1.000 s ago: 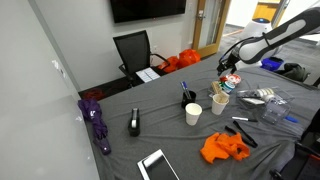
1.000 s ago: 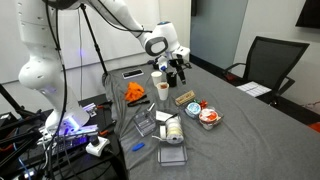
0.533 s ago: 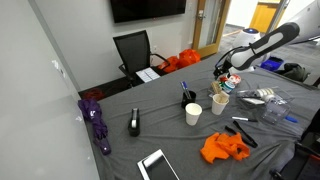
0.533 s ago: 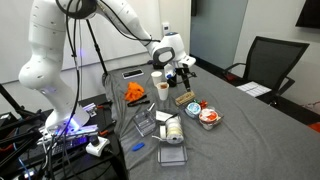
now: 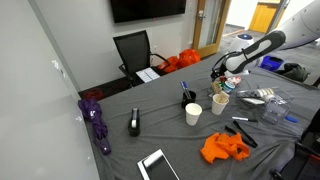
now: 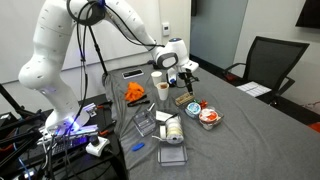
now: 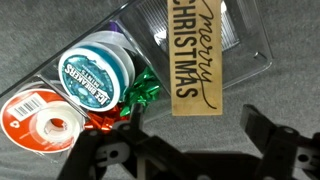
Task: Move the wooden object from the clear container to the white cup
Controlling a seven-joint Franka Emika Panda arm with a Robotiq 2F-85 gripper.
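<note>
Hanging over the grey table (image 7: 45, 30), the gripper (image 7: 180, 160) is shown with its jaws spread wide and nothing held between them.

Directly beneath it, a wooden "merry Christmas" tag (image 7: 195, 50) is seen lying flat against a crinkly clear plastic pack (image 7: 255, 60); whether it lies in or on the pack cannot be told. Just beside the tag, a teal-labelled mints container (image 7: 95, 75), a green bow (image 7: 147, 95) and a red tape roll (image 7: 40, 118) are packed close together.

In an exterior view, the gripper (image 5: 216, 72) is placed above and slightly beyond the clear container (image 5: 220, 103), clear of its rim. The wooden object (image 5: 217, 90) is made out as a small flat rectangle lying against that container.

Farther from the gripper, the white cup (image 5: 193, 113) is set upright, apart from the clear container, with a black cup (image 5: 188, 97) just behind it. In the opposite exterior view, the gripper (image 6: 186, 72) is seen beside the clear container (image 6: 162, 91) and the white cup (image 6: 157, 77).

Well away from the gripper, an orange cloth (image 5: 222, 148) is crumpled on the table, and an office chair (image 5: 133, 50) is placed at the table's far edge.
</note>
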